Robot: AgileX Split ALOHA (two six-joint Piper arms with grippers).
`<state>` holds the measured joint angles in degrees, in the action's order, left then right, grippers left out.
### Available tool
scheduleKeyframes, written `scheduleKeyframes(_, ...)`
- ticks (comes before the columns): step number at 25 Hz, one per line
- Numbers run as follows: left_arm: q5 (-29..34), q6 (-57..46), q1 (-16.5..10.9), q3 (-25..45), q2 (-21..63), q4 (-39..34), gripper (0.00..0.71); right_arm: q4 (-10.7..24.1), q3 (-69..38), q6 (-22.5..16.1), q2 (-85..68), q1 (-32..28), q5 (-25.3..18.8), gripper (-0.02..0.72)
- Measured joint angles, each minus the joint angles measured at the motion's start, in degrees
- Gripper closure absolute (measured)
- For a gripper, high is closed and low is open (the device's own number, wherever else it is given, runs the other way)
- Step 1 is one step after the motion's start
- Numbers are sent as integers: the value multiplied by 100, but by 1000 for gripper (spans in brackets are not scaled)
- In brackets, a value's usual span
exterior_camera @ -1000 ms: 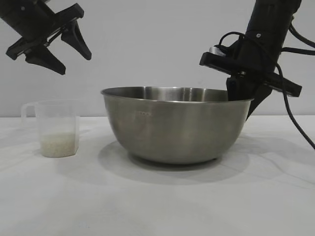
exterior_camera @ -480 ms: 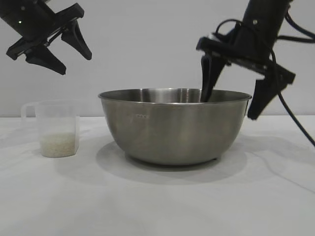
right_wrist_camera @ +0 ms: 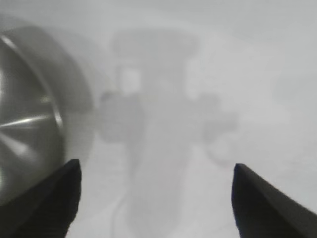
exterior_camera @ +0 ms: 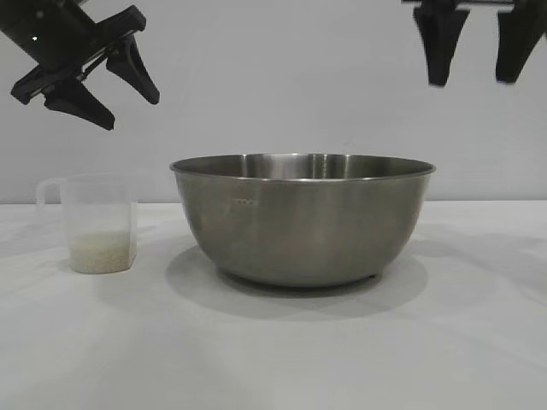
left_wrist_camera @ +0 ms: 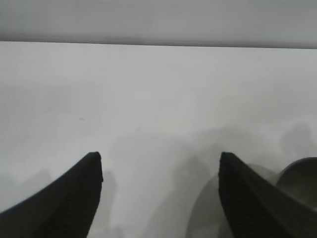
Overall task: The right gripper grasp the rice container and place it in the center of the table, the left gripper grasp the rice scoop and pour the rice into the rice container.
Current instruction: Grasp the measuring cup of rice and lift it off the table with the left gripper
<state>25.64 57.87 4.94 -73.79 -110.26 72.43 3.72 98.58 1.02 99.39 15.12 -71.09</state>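
The rice container, a large steel bowl, stands upright on the white table at its middle. Part of it also shows in the right wrist view. The rice scoop, a clear plastic cup with a loop handle, stands left of the bowl with rice in its bottom. My left gripper hangs open and empty high above the scoop. My right gripper is open and empty, high above the bowl's right rim.
A plain grey wall stands behind the table. In the left wrist view a dark rounded edge shows beside my right finger. My right arm's shadow falls on the table beside the bowl.
My right gripper has let go of the bowl's right rim, opened and risen up and to the right, to the top of the view. The bowl stays put. My left arm has not moved.
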Motion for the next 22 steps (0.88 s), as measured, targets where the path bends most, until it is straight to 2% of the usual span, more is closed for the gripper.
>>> scheduleKeyframes(5, 0, 0, 0, 0, 0, 0, 272, 2, -795, -75, -986, 0, -23, 126)
scheduleKeyframes(14, 66, 0, 0, 0, 0, 0, 272, -30, -2947, -306, -2990, 0, -24, 126)
scheduleKeyframes(22, 135, 9, 0, 0, 0, 0, 272, -110, -4905, -319, -5374, 0, 272, 126)
